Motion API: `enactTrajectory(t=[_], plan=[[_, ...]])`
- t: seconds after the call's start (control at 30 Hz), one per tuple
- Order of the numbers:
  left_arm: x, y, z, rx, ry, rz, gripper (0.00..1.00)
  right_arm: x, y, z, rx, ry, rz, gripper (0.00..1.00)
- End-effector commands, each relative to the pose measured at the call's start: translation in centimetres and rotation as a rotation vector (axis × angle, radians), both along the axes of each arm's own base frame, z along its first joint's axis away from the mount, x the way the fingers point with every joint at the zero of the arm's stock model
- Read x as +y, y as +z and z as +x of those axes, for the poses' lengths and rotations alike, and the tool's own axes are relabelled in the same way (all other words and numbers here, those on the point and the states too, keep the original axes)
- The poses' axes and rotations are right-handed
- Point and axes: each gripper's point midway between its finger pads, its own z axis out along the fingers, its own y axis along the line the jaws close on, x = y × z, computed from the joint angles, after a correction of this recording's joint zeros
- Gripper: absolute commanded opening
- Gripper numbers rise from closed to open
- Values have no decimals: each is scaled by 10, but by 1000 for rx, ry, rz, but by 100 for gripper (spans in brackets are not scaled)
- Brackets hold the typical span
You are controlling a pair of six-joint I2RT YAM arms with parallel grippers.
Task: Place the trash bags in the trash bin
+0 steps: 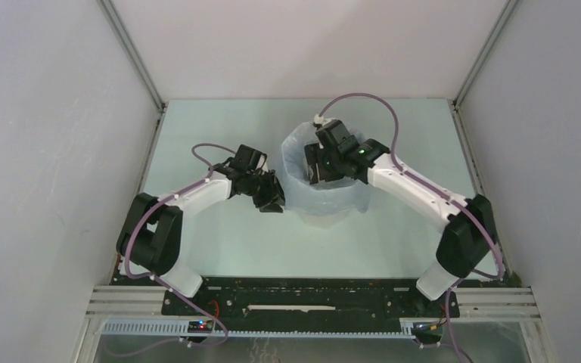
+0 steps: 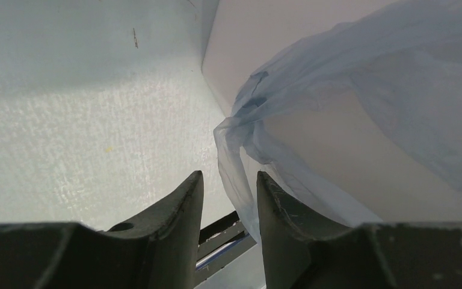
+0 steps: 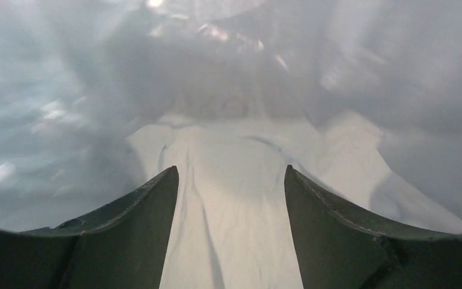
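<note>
The white trash bin stands mid-table with the pale-blue trash bag opened inside it and folded down over its rim. My right gripper reaches down into the bin's mouth; in the right wrist view it is open and empty over the wrinkled bag film. My left gripper is low against the bin's left side. In the left wrist view its jaws stand apart, and a hanging fold of the bag lies between them by the right finger, beside the bin wall.
White enclosure walls with metal corner posts close in the table on three sides. A black rail with cabling runs along the near edge by the arm bases.
</note>
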Motion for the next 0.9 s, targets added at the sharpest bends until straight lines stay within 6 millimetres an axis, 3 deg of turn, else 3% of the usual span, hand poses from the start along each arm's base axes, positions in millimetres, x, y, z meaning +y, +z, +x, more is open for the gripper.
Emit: enactTrajectory(t=[0.0,0.1,0.17,0.23,0.37,0.43,0.6,0.73,0.87], plan=[[4,9,-2,-46,-25,11,43,-9,81,-19,-92,18,99,74],[4,10,-3,-49,-28,9,43,-16,98,-19,-132,4,109,72],[4,10,-3,-46,-30,8,43,-19,105,-8,-172,-24,124,65],[4,10,-3,-46,-28,8,43,-19,109,11,-207,-61,156,58],[3,14,-3,-51,-24,5,44,-27,100,58,-271,-163,129,57],[4,14,-4,-48,-23,5,44,-37,96,71,-282,-208,66,57],[7,12,-5,-49,-31,29,45,-42,84,62,-286,-194,10,59],[4,18,-5,-53,-40,12,47,-11,71,44,-216,-150,119,59],[2,17,-6,-40,-41,1,48,1,36,25,-133,-136,81,58]])
